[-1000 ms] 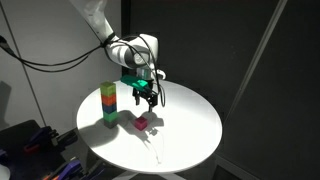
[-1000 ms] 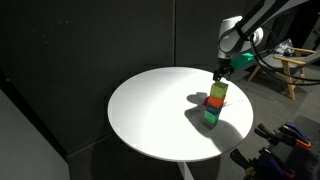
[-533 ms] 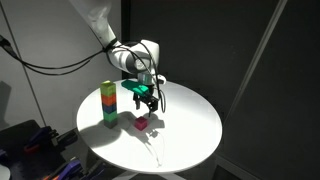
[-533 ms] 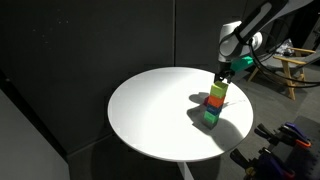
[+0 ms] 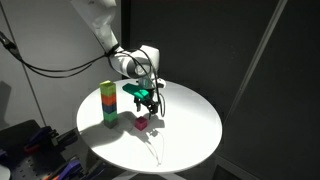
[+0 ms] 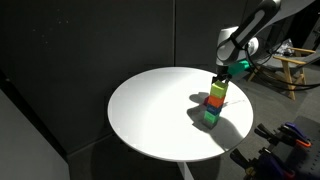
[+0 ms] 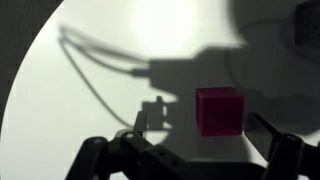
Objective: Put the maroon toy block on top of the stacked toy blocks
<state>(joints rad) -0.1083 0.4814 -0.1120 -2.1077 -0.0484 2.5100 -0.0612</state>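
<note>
The maroon toy block [image 5: 142, 124] lies on the round white table [image 5: 190, 125], right of the stacked toy blocks [image 5: 108, 105]. The stack is a column with yellow and orange-red on top and green below; it also shows in an exterior view [image 6: 215, 104]. My gripper [image 5: 145, 104] hangs just above the maroon block, fingers open and empty. In the wrist view the block [image 7: 220, 110] sits between and just ahead of the two open fingers [image 7: 205, 128]. The block is partly hidden behind the stack in an exterior view.
The table edge [image 6: 130, 140] drops off all round. A wooden chair [image 6: 290, 65] and dark curtains stand behind. Coloured tool parts [image 5: 40, 140] lie beside the table. Thin cable shadows cross the tabletop [image 7: 100, 60].
The gripper has come down and shifted slightly towards the maroon block. The block and stack have not moved.
</note>
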